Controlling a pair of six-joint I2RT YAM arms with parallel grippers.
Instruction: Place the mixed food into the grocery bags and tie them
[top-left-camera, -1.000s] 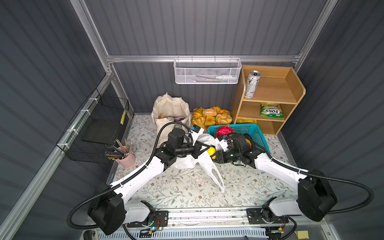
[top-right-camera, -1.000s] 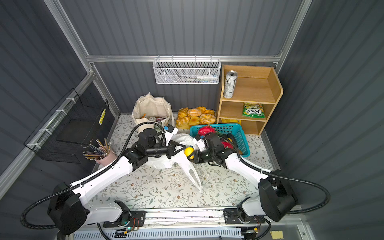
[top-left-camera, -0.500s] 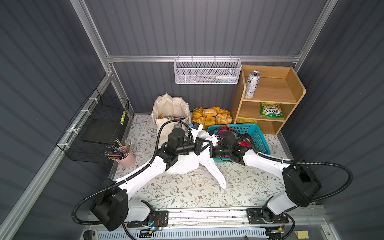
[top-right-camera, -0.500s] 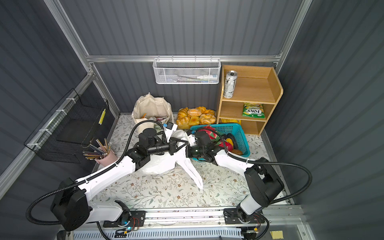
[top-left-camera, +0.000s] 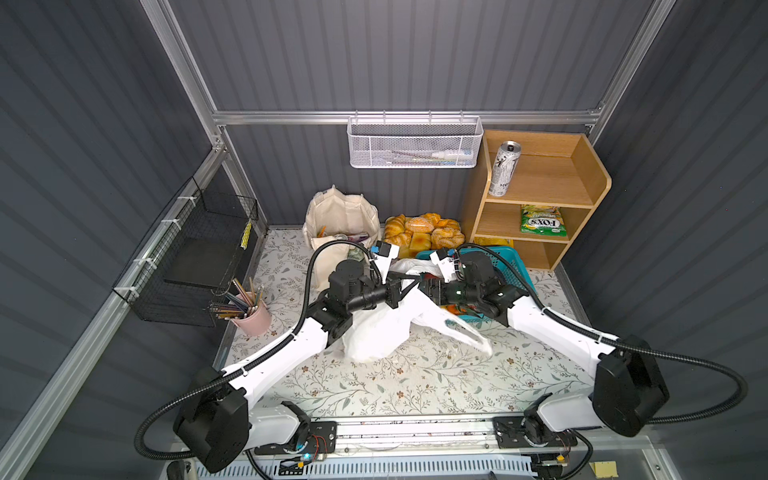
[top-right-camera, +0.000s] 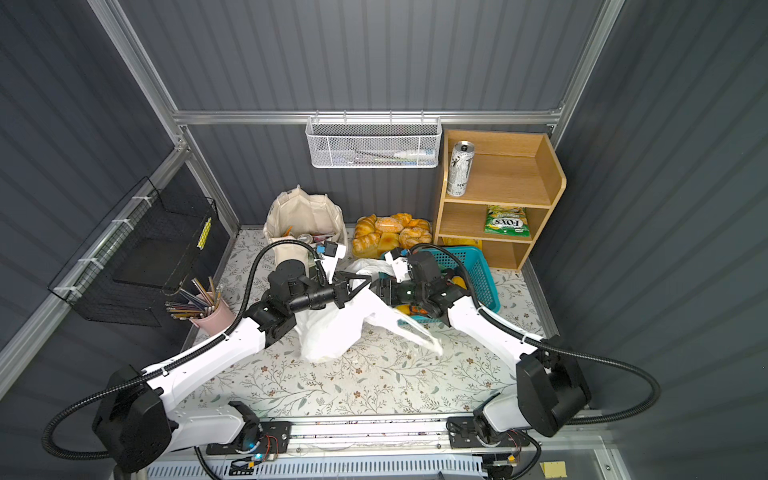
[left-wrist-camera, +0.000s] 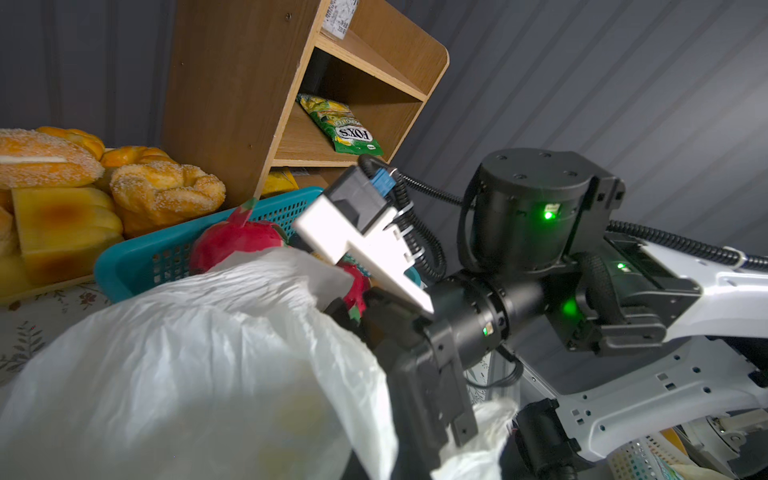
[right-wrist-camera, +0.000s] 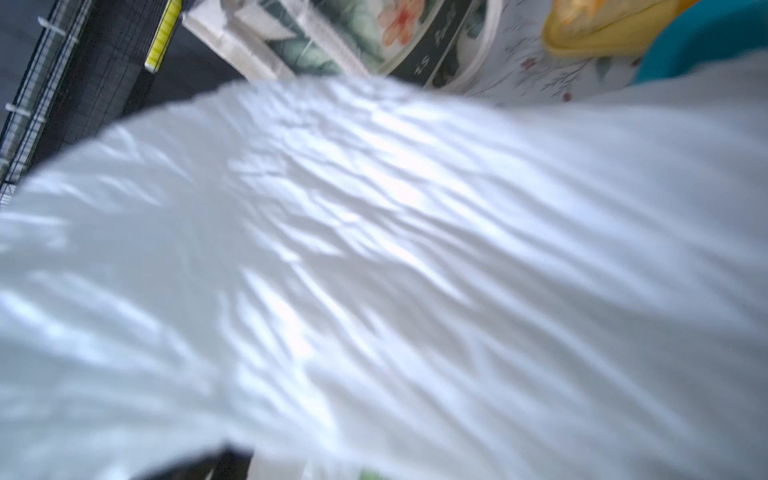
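Right end effector (top-left-camera: 426, 289) has reached the plastic bag (top-left-camera: 374, 332) beside the fruit basket (left-wrist-camera: 137, 259).

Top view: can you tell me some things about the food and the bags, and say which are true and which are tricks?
1. The drink can stands on the top level of the wooden shelf. True.
2. The FOX'S pouch is inside the canvas tote. False: it lies on the shelf's middle level.
3. The bread rolls sit between the tote and the shelf. True.
4. The pink cup holds spoons. False: it holds pencils.
5. The left gripper is shut on the white plastic bag. True.
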